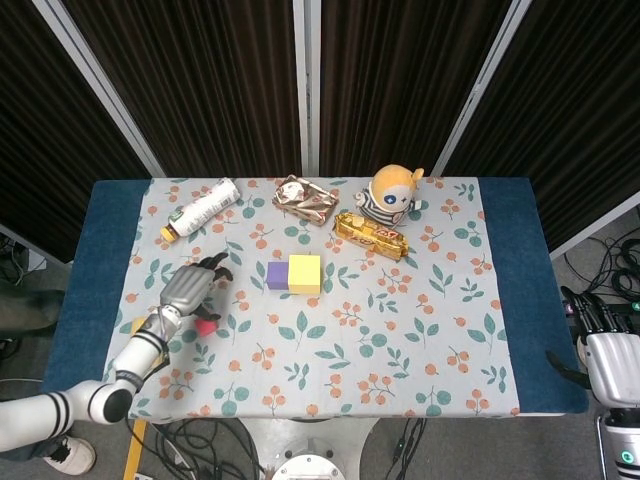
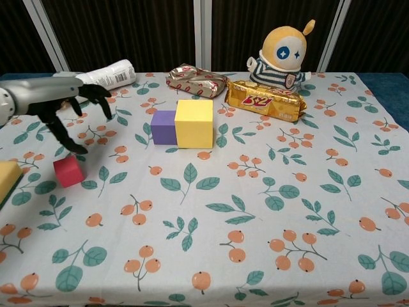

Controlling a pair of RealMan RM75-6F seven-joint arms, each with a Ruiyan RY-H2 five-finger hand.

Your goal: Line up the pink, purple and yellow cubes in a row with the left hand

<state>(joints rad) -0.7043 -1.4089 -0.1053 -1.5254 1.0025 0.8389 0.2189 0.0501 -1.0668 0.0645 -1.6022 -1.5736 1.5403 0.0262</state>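
A purple cube [image 2: 163, 126] and a larger yellow cube [image 2: 193, 123] stand side by side, touching, near the table's middle [image 1: 277, 275] [image 1: 304, 273]. The pink cube [image 2: 68, 171] [image 1: 206, 326] sits apart, nearer the front left. My left hand [image 2: 67, 105] [image 1: 187, 286] hovers just above and behind the pink cube, fingers spread and curved downward, holding nothing. My right hand [image 1: 604, 350] hangs off the table's right edge; I cannot tell how its fingers are set.
A white bottle [image 2: 108, 72] lies at the back left. A foil packet [image 2: 196, 80], a gold snack bag [image 2: 266, 99] and a plush toy [image 2: 284, 52] stand behind the cubes. A yellow sponge [image 2: 7, 179] lies at the left edge.
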